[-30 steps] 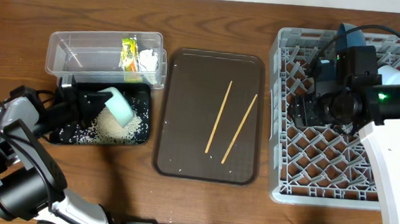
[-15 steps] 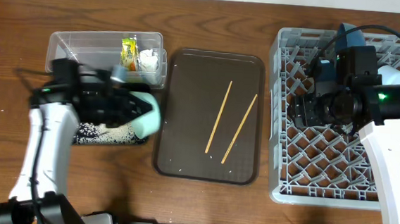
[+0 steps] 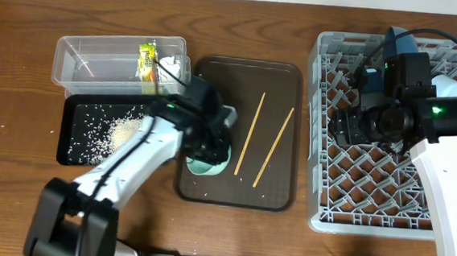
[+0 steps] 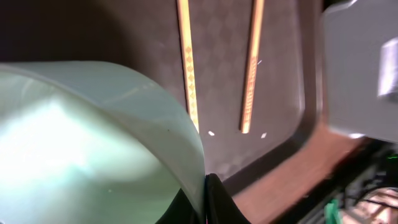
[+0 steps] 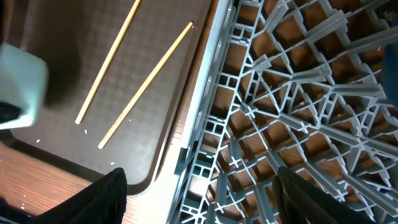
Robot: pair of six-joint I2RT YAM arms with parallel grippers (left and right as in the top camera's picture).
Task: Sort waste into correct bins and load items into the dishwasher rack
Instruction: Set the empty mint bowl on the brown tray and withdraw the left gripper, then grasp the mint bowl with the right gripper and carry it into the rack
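Observation:
My left gripper (image 3: 208,149) is shut on the rim of the pale-green bowl (image 3: 210,161), holding it over the left part of the dark-brown serving tray (image 3: 276,197); the bowl fills the lower left of the left wrist view (image 4: 87,143). Two wooden chopsticks (image 3: 251,133) lie on that tray and show in the right wrist view (image 5: 144,86). Loose rice (image 3: 122,133) lies in the black tray (image 3: 73,153). The yellow-green wrapper (image 3: 147,60) and the white tissue (image 3: 169,62) sit in the clear tub (image 3: 96,58). My right gripper (image 5: 199,193) is open and empty over the left edge of the grey rack (image 3: 448,216).
A dark-blue bowl (image 3: 398,39) stands at the rack's back, partly hidden by my right arm, with a pale item (image 3: 451,85) beside it. A few rice grains lie on the dark-brown serving tray.
My left gripper has carried the pale-green bowl rightward from over the black tray to over the serving tray. Rice now lies uncovered in the black tray. The right arm has not moved.

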